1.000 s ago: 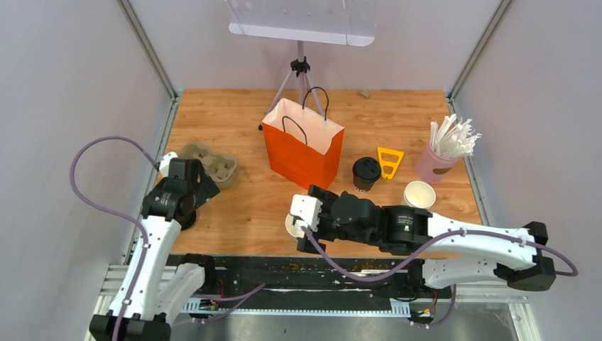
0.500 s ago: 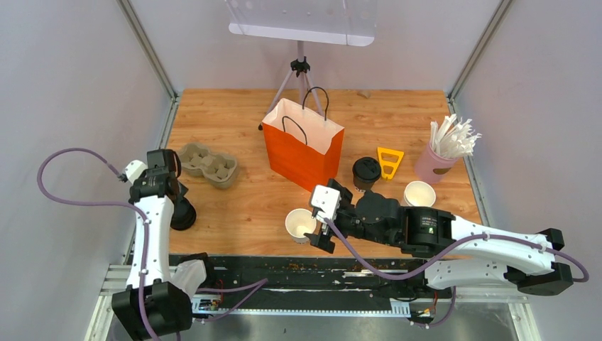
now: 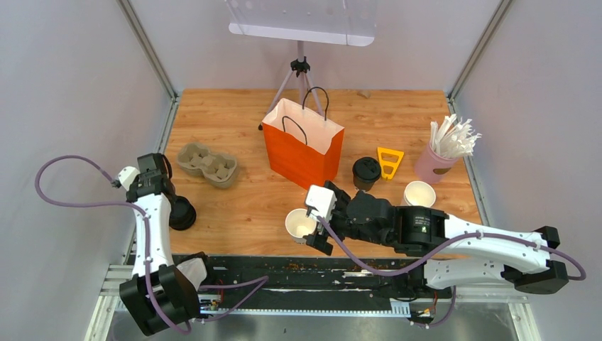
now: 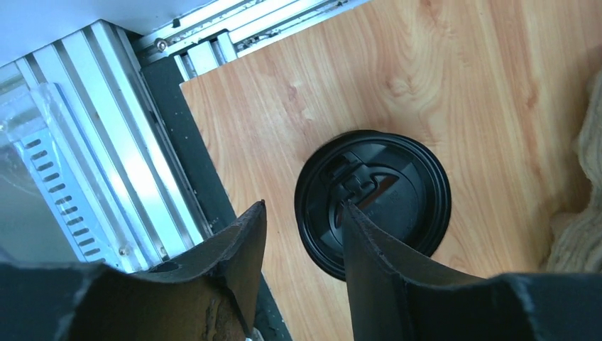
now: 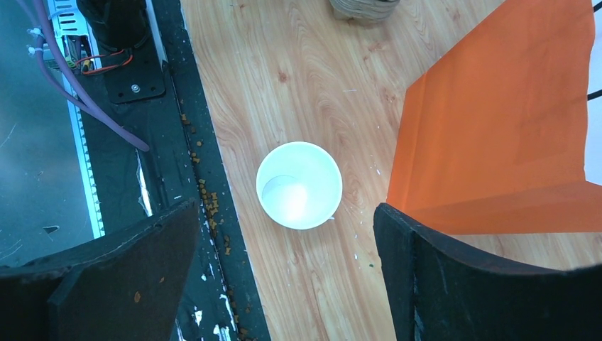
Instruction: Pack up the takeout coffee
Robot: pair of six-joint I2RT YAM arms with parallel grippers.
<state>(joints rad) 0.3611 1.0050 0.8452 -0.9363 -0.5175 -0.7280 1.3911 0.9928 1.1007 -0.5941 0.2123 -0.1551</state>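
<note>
Left gripper (image 4: 304,209) hangs over the near-left corner of the table (image 3: 248,206), jaws about half apart and gripping nothing. The rim of a black lid (image 4: 383,192) sits in the gap, and 1 finger (image 4: 383,263) overlaps the lid in the wrist view; whether it touches, can't tell. That lid lies flat, top side up, just near of the pulp cup tray (image 3: 207,162). Left arm runs up the left edge, wrist tipped down.

Right gripper (image 5: 286,209), jaws wide and empty, looks at a slant toward an open white paper cup (image 5: 299,185). It stands upright, mouth up, centred between both fingers, beside the orange paper bag (image 5: 497,128). Right arm lies low, stretched leftward along the near edge. 1 lidded cup (image 3: 366,172) and 1 more open cup (image 3: 419,193) stand right of the bag.
</note>
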